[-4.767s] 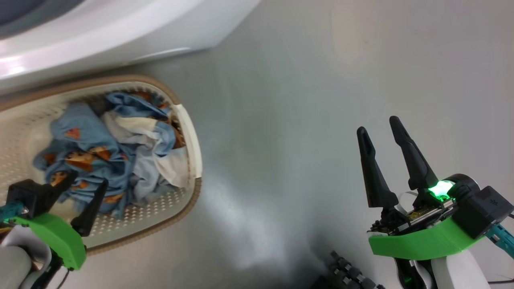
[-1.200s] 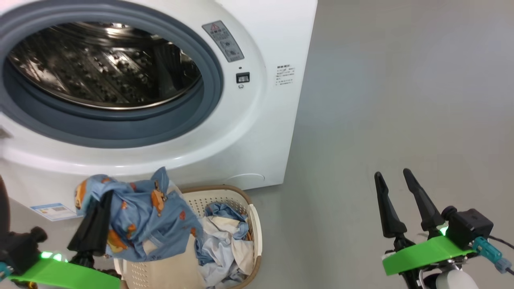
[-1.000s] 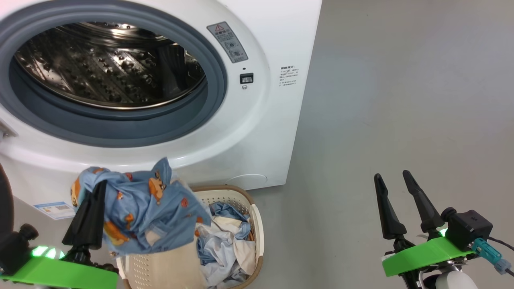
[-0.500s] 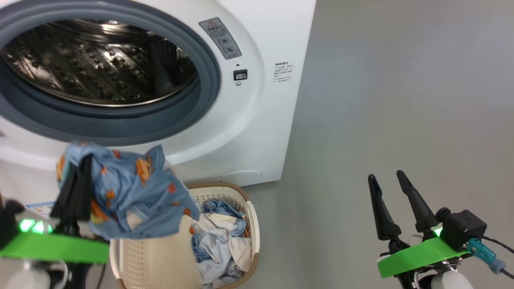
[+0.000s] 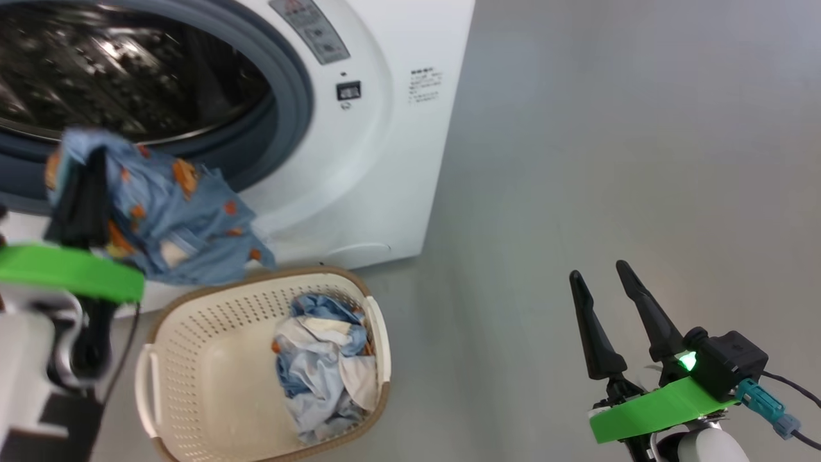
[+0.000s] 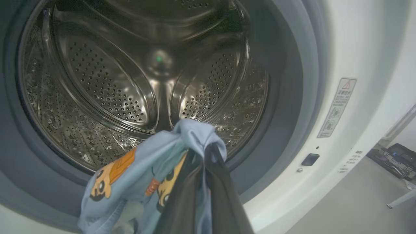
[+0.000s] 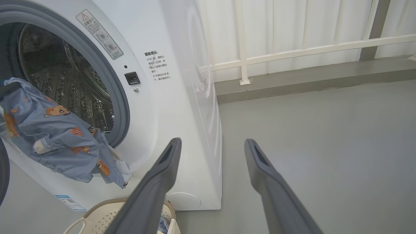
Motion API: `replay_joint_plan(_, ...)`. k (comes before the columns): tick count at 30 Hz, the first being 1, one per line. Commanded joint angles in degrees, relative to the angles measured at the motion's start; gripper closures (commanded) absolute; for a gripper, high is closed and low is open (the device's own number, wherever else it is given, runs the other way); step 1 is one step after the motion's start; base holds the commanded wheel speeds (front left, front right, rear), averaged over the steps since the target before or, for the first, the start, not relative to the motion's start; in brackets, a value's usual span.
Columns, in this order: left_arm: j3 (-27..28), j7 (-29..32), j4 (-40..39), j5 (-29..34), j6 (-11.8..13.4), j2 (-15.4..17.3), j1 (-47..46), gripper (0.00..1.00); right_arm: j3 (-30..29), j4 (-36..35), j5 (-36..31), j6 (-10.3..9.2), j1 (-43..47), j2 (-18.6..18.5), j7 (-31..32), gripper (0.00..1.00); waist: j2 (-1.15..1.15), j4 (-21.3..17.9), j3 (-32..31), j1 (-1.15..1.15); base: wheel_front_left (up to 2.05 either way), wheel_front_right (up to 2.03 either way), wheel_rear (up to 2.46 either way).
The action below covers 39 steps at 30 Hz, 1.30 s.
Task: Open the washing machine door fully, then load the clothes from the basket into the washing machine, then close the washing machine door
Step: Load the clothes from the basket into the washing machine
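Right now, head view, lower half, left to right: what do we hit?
Left claw shut on the printed garment → basket → floor → right claw, open.

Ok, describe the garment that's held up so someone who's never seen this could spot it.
Find the big white washer with the steel drum. Before its opening, above the cream basket, the left hand pinches a light blue garment. Unlike the pale pile in the basket, it hangs in the air, showing orange cartoon prints.
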Motion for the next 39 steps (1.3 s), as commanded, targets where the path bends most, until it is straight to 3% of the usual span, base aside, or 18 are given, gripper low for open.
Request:
replay_joint_plan(1, 1.35, -0.71, 0.6, -0.69, -0.12, 2.81, -4.52, 1.0, 2.09, -2.19, -0.72, 0.09, -0.85, -0.21, -0.27, 0.0, 0.0, -2.25, 2.95, 0.0, 0.0, 0.0, 0.0)
replay_joint_plan(6, -0.61, -1.01, 4.98, -3.06, -0.14, 4.93, -9.41, 1.0, 3.33, -3.84, -0.57, 0.09, -0.87, -0.21, -0.27, 0.0, 0.0, -4.07, 6.02, 0.0, 0.0, 0.0, 0.0)
replay_joint_plan(13, -4.96, -1.16, 11.81, -6.46, -0.14, 10.48, -16.44, 1.0, 4.95, -7.09, -0.06, 0.09, -0.23, -0.21, -0.27, 0.0, 0.0, -7.38, 11.58, 0.0, 0.0, 0.0, 0.0)
replay_joint_plan(23, -9.15, -1.24, 13.33, -8.78, -0.15, 17.85, -25.05, 1.0, 7.99, -11.25, 2.01, 0.09, 0.93, -0.21, -0.27, 0.0, 0.0, -11.27, 18.58, 0.0, 0.0, 0.0, 0.0)
replay_joint_plan(28, -4.28, -1.26, 9.5, -6.91, -0.15, 20.29, -29.24, 1.0, 8.42, -12.72, 3.05, 0.09, 1.51, -0.21, -0.27, 0.0, 0.0, -12.32, 20.72, 0.0, 0.0, 0.0, 0.0)
replay_joint_plan(32, 1.73, -1.27, 5.76, -4.37, -0.15, 19.83, -28.98, 1.0, 8.53, -13.13, 3.33, 0.09, 1.67, -0.21, -0.27, 0.0, 0.0, -12.57, 21.36, 0.0, 0.0, 0.0, 0.0)
replay_joint_plan(35, 1.91, -1.27, 6.36, -3.83, -0.15, 19.26, -27.24, 1.0, 8.47, -12.97, 3.34, 0.09, 1.6, -0.21, -0.27, 0.0, 0.0, -12.37, 21.27, 0.0, 0.0, 0.0, 0.0)
replay_joint_plan(36, 1.22, -1.27, 7.32, -3.97, -0.15, 19.13, -26.71, 0.7, 8.44, -12.81, 3.31, 0.09, 1.53, -0.21, -0.27, 0.0, 0.0, -12.23, 21.17, 0.0, 0.0, 0.0, 0.0)
replay_joint_plan(37, 0.6, -1.27, 7.7, -3.71, -0.15, 19.21, -26.6, 0.0, 8.49, -12.68, 3.28, 0.09, 1.4, -0.21, -0.27, 0.0, 0.0, -12.08, 21.1, 0.0, 0.0, 0.0, 0.0)
replay_joint_plan(39, -1.43, -1.27, 8.75, -3.47, -0.15, 19.43, -26.13, 0.0, 8.62, -12.43, 3.2, 0.09, 1.03, -0.21, -0.27, 0.0, 0.0, -11.8, 20.9, 0.0, 0.0, 0.0, 0.0)
